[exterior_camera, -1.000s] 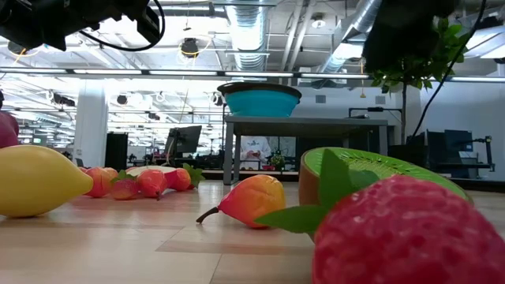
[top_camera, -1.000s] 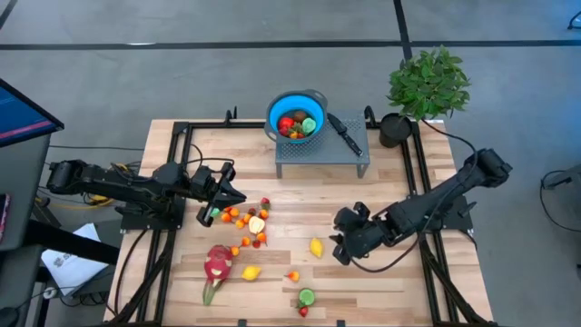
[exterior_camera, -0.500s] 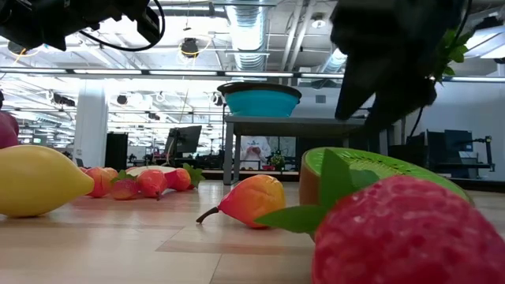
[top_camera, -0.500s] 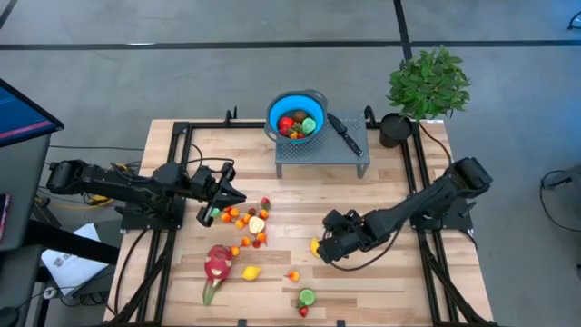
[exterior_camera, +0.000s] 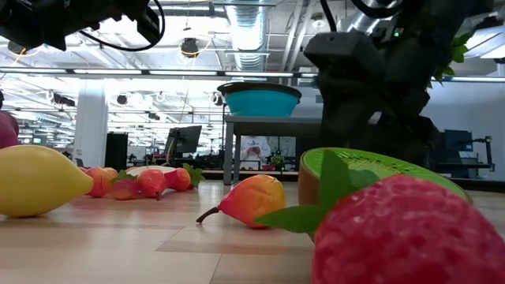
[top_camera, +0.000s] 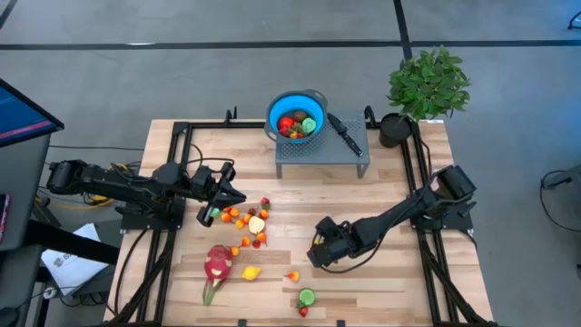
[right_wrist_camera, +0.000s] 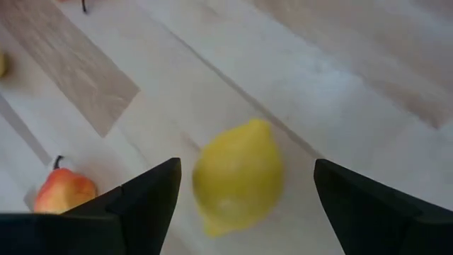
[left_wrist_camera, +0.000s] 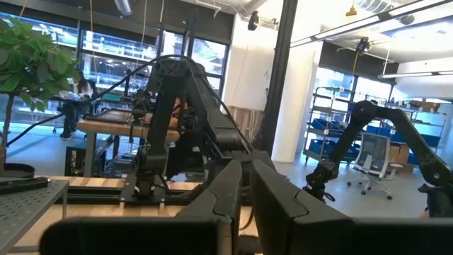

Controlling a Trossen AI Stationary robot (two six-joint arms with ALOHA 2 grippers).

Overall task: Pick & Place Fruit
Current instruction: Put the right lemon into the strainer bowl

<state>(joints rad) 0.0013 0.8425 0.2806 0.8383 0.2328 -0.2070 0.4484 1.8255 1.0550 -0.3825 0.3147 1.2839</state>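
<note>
Hovering wide open over a yellow lemon (right_wrist_camera: pixel 237 177), the right tool (top_camera: pixel 318 247) has grasped nothing; a few fruits sit in the blue colander (top_camera: pixel 272 104), most remain scattered on the desk (top_camera: pixel 381 282). Left tool (top_camera: pixel 227 193) waits clenched.

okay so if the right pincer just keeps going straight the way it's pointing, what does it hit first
Most likely the yellow lemon: the right pincer is open and, in its wrist view, the lemon lies between its fingers on the wooden table. Depth is unclear.
</note>
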